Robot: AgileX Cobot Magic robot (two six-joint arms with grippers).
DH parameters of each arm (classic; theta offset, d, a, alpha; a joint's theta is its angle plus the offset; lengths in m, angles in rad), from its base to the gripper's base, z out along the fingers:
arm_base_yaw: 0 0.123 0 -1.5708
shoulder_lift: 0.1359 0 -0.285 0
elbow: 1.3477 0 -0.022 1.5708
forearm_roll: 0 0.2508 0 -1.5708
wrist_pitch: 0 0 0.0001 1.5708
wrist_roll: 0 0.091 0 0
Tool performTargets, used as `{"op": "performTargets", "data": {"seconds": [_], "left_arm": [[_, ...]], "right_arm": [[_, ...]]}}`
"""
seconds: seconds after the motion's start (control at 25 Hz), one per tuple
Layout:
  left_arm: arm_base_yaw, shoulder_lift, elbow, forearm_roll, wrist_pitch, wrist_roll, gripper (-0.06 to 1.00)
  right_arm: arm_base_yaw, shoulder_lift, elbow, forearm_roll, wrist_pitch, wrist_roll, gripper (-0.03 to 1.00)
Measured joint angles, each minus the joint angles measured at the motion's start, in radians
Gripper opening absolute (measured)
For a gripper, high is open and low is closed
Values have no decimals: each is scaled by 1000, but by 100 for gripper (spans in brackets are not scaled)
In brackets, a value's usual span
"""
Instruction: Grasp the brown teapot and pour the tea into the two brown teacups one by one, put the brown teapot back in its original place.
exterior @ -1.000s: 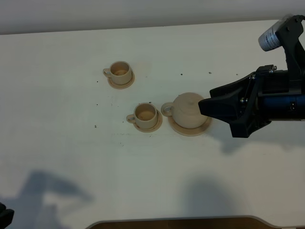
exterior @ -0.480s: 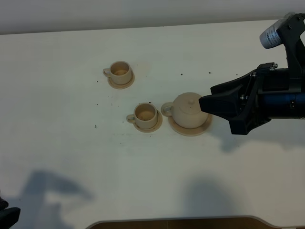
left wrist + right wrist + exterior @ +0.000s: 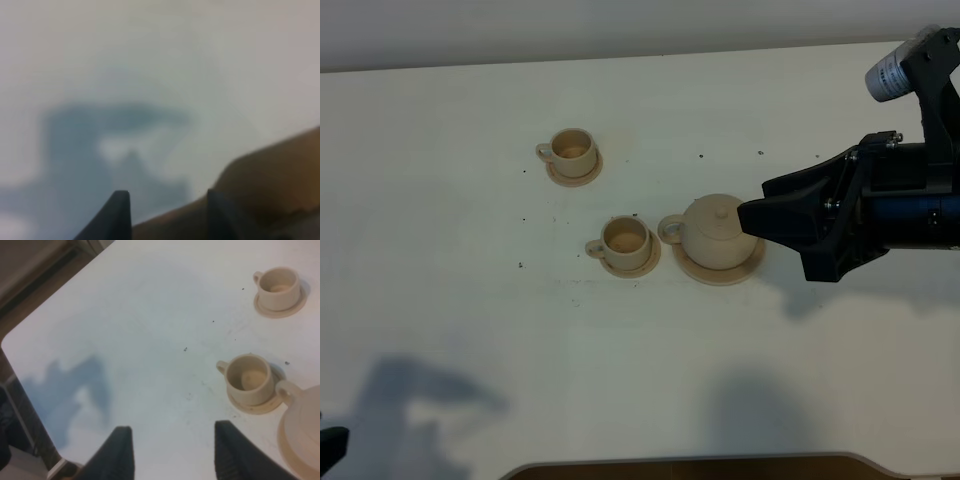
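Note:
The brown teapot [image 3: 716, 230] sits upright on its wide saucer [image 3: 720, 270], the original place, right of centre on the white table. Its loop handle points left. One brown teacup [image 3: 626, 240] stands on a small saucer just left of the pot; the other teacup [image 3: 573, 150] is farther back and left. My right gripper [image 3: 752, 222] hovers at the teapot's right side, open, with nothing between its fingers [image 3: 121, 452]. In the right wrist view the teapot [image 3: 306, 415] shows at the frame's edge, beside the near teacup [image 3: 249, 377] and the far teacup [image 3: 279, 286]. My left gripper [image 3: 167, 215] is open over bare table.
Small dark specks dot the white table [image 3: 470, 300] around the cups. The table's front edge [image 3: 680, 465] runs along the bottom of the high view, and its left corner [image 3: 15, 340] shows in the right wrist view. Part of the left arm [image 3: 330, 445] sits at the bottom-left corner.
My right gripper has hardly moved. The teapot and cups have not moved.

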Motion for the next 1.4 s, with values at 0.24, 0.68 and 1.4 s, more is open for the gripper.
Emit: {"op": "performTargets", "data": {"seconds": [0.24,0.68,1.4], "left_arm": [[112,-180,1,0,0,0,36],[144,-373,1,-4,2,-1,36],[144,-373,1,-7,2,-1,36]], "right_arm": [[0,0,0,0,0,-1,40],[0,0,0,46,0,-27,40],[67,155,-163,138,-53,-100,40]]}}
